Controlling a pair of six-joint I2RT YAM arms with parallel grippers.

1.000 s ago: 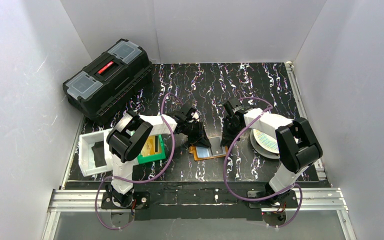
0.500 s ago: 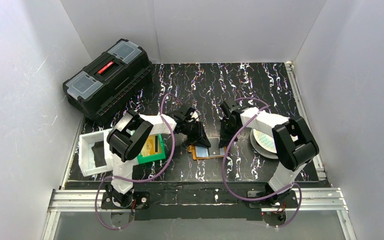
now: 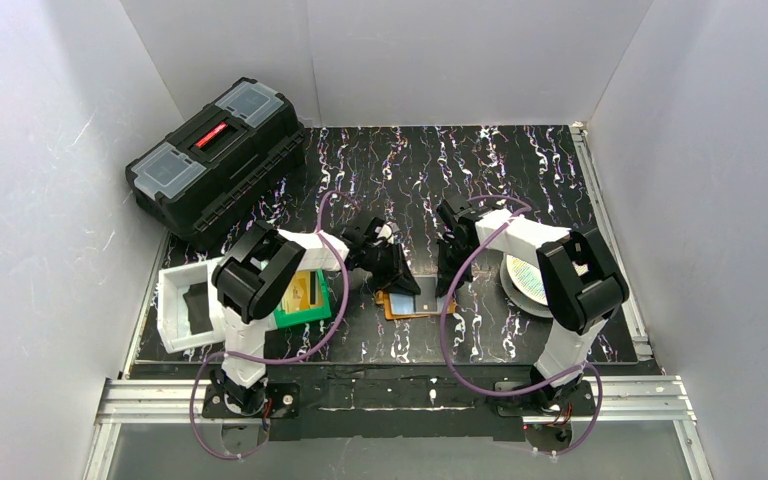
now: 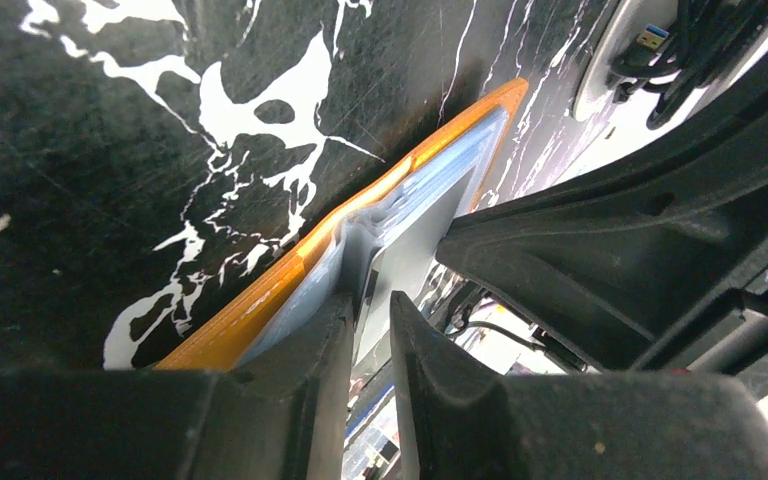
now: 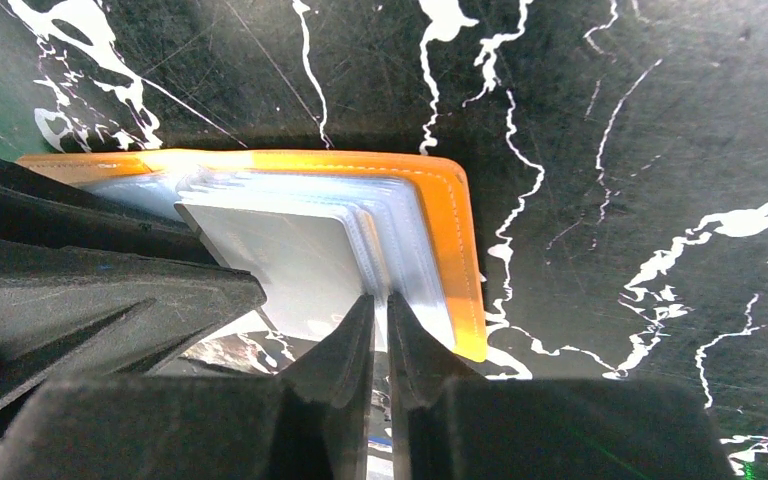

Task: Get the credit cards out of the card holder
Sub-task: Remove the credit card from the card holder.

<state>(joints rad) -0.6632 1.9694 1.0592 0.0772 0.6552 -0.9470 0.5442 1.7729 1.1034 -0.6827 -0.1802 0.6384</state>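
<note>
The orange card holder (image 3: 415, 302) lies open on the black marbled table between both arms, silvery-clear pockets (image 5: 410, 235) fanned upward. My left gripper (image 4: 370, 312) comes at it from the left and is shut on a thin grey leaf (image 4: 415, 235) of it. My right gripper (image 5: 381, 305) comes from the right, jaws pinched on a thin leaf at the pockets' edge. Whether either leaf holds a credit card I cannot tell. A gold-yellow credit card (image 3: 303, 291) lies in the green bin (image 3: 326, 308).
A white tray (image 3: 172, 300) with a dark flat object stands left of the green bin. A round white patterned disc (image 3: 526, 281) lies under the right arm. A black toolbox (image 3: 215, 158) sits at the back left. White walls enclose the table.
The right arm has shifted slightly left toward the card holder and its jaws have narrowed onto the pocket edge. The left gripper has stayed in place.
</note>
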